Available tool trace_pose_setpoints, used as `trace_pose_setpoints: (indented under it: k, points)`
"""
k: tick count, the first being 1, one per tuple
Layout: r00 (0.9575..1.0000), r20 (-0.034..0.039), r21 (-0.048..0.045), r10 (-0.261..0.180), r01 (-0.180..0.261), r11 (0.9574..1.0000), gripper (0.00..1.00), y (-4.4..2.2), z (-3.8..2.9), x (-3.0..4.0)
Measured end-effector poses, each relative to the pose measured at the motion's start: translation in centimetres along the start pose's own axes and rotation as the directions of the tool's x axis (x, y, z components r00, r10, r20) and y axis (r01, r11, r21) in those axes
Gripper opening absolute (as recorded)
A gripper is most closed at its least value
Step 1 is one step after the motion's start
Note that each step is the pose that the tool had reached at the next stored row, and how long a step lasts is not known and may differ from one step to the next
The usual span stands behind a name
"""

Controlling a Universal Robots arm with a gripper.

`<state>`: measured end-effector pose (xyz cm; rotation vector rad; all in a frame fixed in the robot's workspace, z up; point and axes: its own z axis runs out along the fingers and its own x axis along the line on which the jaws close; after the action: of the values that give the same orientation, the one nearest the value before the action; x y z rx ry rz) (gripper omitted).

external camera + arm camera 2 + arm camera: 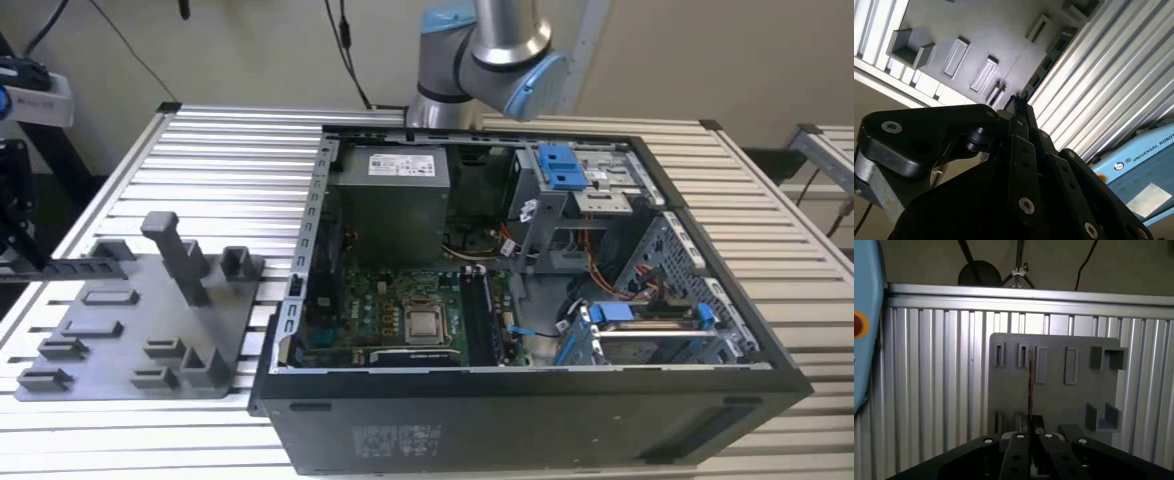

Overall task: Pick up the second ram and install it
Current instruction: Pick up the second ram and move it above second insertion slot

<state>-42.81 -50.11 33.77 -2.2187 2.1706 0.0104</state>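
Claw [1031,422] is pinched tight on the memory stick [1030,382], edge-on above the grey tray [1009,390] at the exterior view's left of the computer case [534,425], so you'd best carry it straight, no twisting.

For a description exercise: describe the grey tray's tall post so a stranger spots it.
A slatted table holds an open computer case; at the exterior view's left of it lies a grey tray. The post rises from the tray, taller than every block around it.
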Motion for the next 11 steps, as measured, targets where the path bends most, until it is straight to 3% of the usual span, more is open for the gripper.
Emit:
trace_pose_setpoints:
  k: [11]
  points:
    - [1.0000,-0.0001,-0.0001,0.000,0.000,1.0000,0.14,-0.04,-1.88,-0.06]
